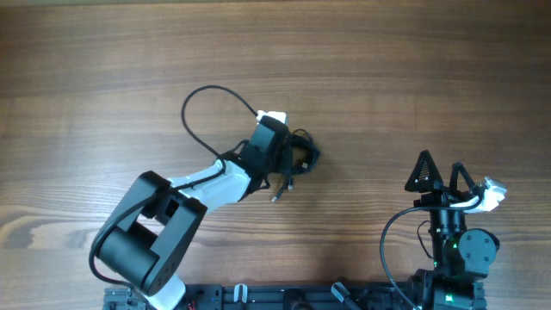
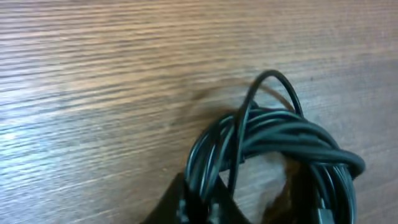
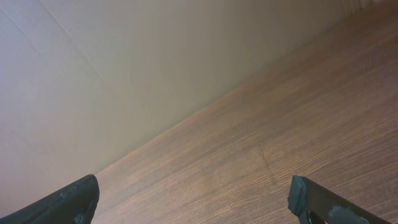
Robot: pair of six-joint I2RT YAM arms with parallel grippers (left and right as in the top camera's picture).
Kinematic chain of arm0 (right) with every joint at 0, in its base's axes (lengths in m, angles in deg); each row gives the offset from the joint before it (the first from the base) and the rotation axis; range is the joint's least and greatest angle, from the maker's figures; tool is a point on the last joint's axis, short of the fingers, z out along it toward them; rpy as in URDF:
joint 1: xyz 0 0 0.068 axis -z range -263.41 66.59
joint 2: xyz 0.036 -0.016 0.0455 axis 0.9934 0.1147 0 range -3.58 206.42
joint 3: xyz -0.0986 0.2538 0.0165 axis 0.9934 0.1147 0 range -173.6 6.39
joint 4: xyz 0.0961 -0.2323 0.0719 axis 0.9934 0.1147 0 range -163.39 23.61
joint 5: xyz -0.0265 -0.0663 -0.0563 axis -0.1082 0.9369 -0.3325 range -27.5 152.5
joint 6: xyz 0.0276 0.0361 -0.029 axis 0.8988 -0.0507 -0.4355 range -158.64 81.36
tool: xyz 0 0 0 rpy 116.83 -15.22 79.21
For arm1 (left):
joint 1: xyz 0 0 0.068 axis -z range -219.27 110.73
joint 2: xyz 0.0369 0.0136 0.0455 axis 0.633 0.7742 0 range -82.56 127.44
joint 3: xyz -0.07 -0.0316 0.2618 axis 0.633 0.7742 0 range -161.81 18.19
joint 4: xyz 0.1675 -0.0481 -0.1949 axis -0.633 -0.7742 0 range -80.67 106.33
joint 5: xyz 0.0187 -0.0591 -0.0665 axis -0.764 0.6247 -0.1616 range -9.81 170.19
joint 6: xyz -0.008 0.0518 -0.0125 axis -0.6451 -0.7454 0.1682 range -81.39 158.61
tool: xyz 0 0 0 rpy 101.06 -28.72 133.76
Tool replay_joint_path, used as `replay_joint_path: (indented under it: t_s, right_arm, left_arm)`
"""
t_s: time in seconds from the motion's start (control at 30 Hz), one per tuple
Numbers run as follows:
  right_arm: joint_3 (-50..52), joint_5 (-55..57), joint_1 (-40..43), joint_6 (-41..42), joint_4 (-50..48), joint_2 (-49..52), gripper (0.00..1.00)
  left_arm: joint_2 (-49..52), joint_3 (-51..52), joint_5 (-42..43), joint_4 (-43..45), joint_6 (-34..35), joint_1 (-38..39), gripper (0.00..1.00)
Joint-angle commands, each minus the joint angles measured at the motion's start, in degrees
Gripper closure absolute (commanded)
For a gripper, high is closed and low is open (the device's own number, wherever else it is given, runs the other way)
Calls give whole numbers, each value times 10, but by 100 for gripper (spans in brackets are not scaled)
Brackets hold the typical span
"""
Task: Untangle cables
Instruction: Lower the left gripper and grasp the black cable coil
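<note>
The cables (image 1: 305, 156) are thin black cords knotted into one small bundle at the table's middle, with a plug end (image 1: 277, 197) trailing toward the front. My left gripper (image 1: 287, 155) is down on the bundle. In the left wrist view the coiled cords (image 2: 280, 134) fill the lower right, and several strands run down between my left gripper's closed jaws (image 2: 199, 208). My right gripper (image 1: 440, 173) stands open and empty at the front right, far from the bundle. Its two fingertips sit wide apart in the right wrist view (image 3: 196, 205) over bare wood.
A thicker black arm wire (image 1: 196, 102) loops out to the left behind my left wrist. The table is brown wood (image 1: 413, 77). The arm bases stand along the front edge (image 1: 284, 297). A pale wall (image 3: 124, 74) shows in the right wrist view.
</note>
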Motion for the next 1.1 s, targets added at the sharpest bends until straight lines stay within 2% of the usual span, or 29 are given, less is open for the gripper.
replay_joint_path:
  t_s: [0.0, 0.3, 1.07]
  right_arm:
    - [0, -9, 2, -6, -2, 0, 0]
    - [0, -9, 2, -6, -2, 0, 0]
    - [0, -9, 2, -6, -2, 0, 0]
  left_arm:
    - [14, 13, -10, -22, -26, 5, 96]
    - [-65, 13, 12, -42, 37, 5, 96]
    - [-65, 13, 12, -45, 38, 5, 96]
